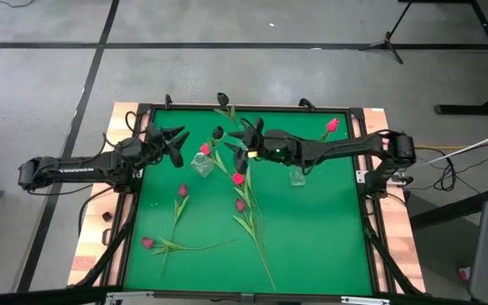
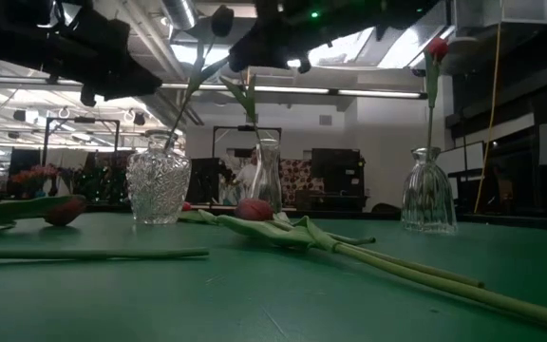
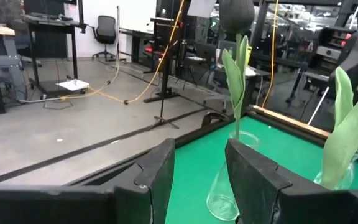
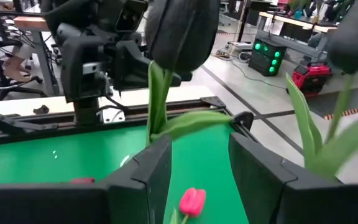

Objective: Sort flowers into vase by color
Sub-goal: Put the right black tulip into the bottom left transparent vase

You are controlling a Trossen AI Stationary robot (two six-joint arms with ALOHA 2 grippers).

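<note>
1. I read the step as between picks: some flowers are already in vases, and several tulips (image 1: 246, 206) lie loose on the green table (image 1: 329, 246), from its middle toward the near left corner.
2. A near-black tulip (image 1: 219, 132) stands in the cut-glass vase (image 1: 202, 163) toward the far edge, left of centre. A second dark one (image 1: 223, 99) rises from a slim vase (image 2: 267, 176) close to the far edge, and a bright pink-red tulip (image 1: 332, 125) stands in the clear vase (image 1: 296, 175) right of centre.
3. The loose ones have pink to magenta heads, long green stems and floppy leaves; I judge them limp and awkward to lift.
4. The right gripper (image 1: 237, 135) hovers over the far middle, between the dark tulips. Its fingers (image 4: 138, 180) are partly apart and, as far as I see, empty.
5. The left gripper (image 1: 176, 144) hangs by the far left edge, fingers (image 3: 157, 177) likewise partly apart, holding nothing.
6. Next, I think, the right gripper must go, still held high, to the dark tulip in the slim vase.
</note>
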